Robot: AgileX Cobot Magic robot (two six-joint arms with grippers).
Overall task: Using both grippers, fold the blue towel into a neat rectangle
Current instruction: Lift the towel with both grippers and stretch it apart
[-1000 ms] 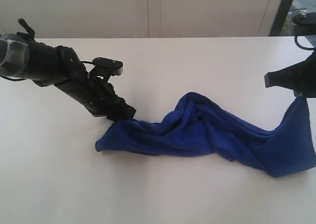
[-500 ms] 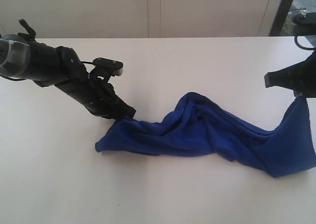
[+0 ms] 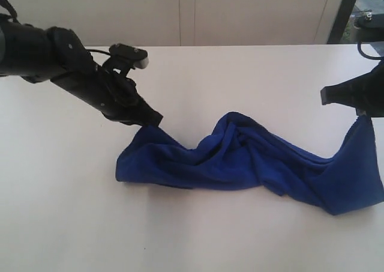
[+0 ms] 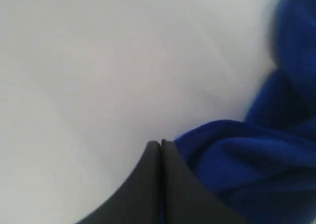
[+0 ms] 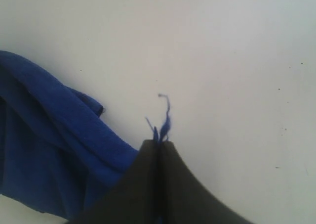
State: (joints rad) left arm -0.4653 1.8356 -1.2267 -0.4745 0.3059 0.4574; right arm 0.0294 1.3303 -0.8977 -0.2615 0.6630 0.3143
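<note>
One blue towel (image 3: 252,164) lies crumpled on the white table (image 3: 180,236). In the exterior view it stretches from a little left of the middle to the right edge. It is not flat: long folds and ridges run along it, and there is a bunched hump near its middle. Its left corner rises a little from the table to the tip of the left gripper (image 3: 153,120), whose jaws are pressed together on the cloth. Its right end is lifted off the table up to the right gripper (image 3: 362,108), which is also clamped tight on the cloth. In the right wrist view a frayed blue thread (image 5: 165,110) sticks out past the closed tips. The two grippers are well apart. Behind the table stands a pale wall (image 3: 252,14).
</note>
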